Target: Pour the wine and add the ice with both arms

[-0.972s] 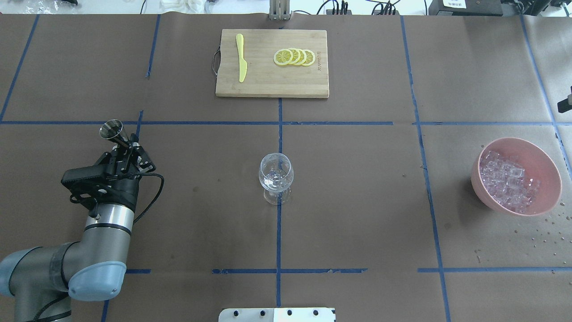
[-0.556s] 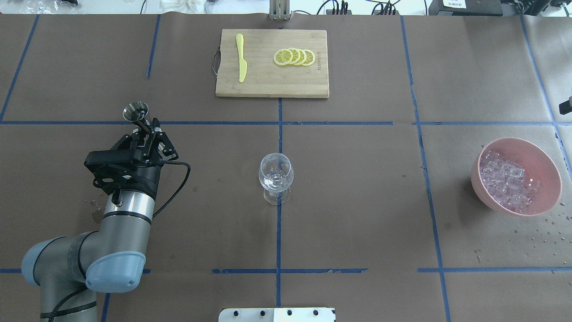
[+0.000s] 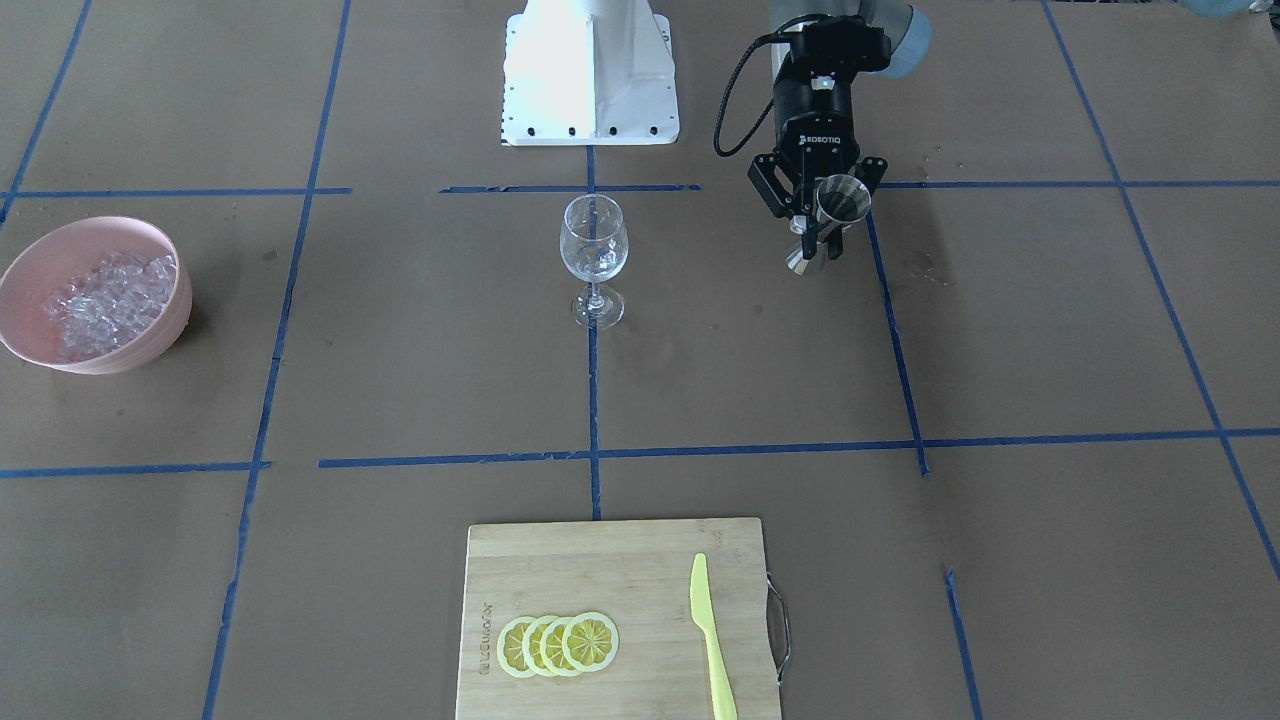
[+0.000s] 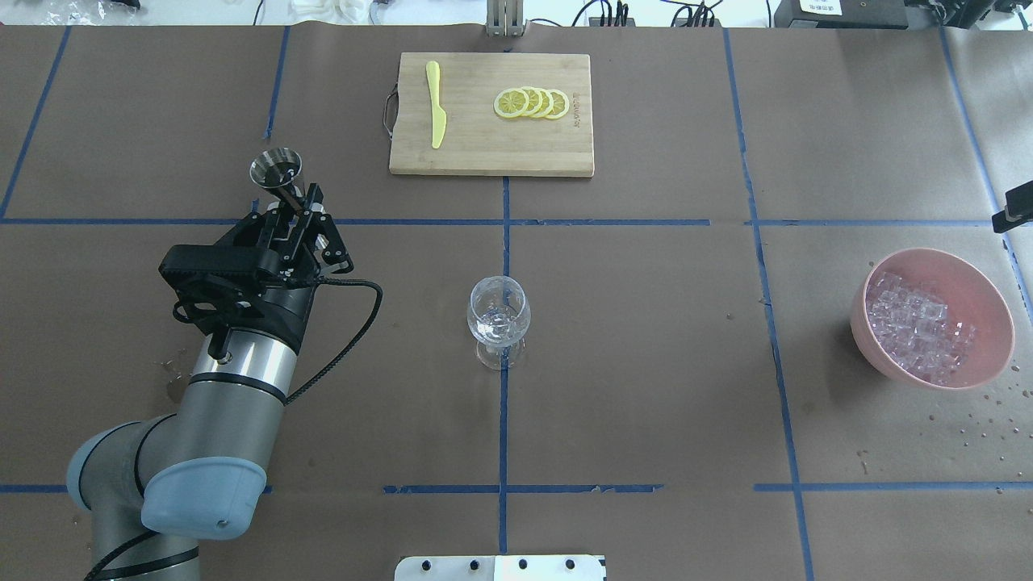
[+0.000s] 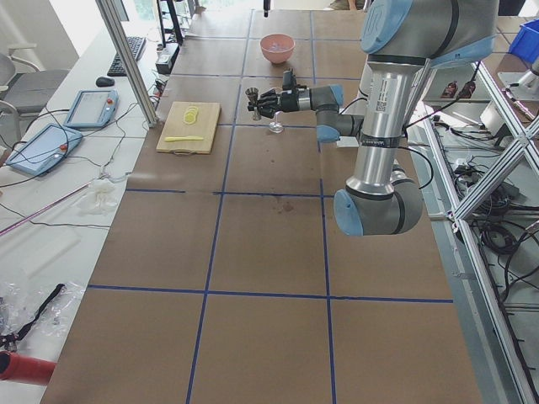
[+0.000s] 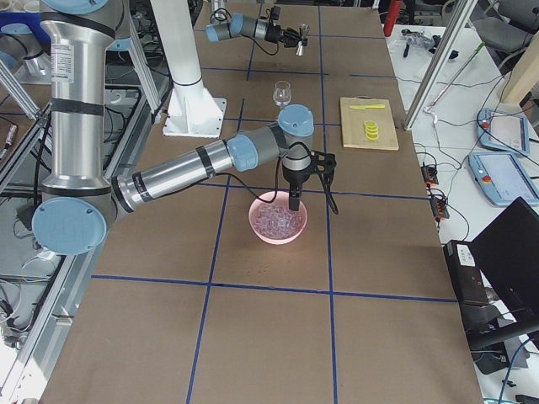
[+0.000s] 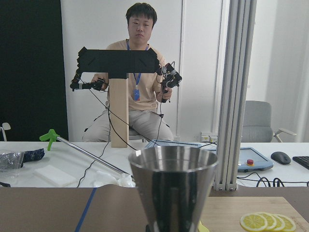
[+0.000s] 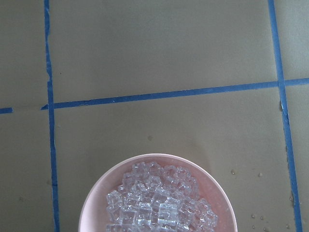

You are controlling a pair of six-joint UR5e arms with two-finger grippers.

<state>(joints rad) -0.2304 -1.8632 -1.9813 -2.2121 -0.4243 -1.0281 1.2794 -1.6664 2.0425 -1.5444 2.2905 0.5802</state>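
Exterior right view, right tool (image 6: 293, 202) over ice (image 6: 276, 221), grip unclear, left tool (image 4: 295, 206) pinching jigger (image 4: 276, 169)

Ice (image 4: 916, 331) in bowl (image 4: 986, 300); glass (image 4: 499, 313) left of it

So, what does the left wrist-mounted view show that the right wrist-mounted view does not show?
Only the left wrist-mounted view shows the shiny steel cone-shaped measuring cup close up, the yellow lemon slices on the pale wooden cutting board, and a seated person beyond the table. Only the right wrist-mounted view shows the round pink bowl holding the heap of clear ice cubes, with small water drops on the cover beside it. Both show the brown paper table cover marked with blue tape lines.
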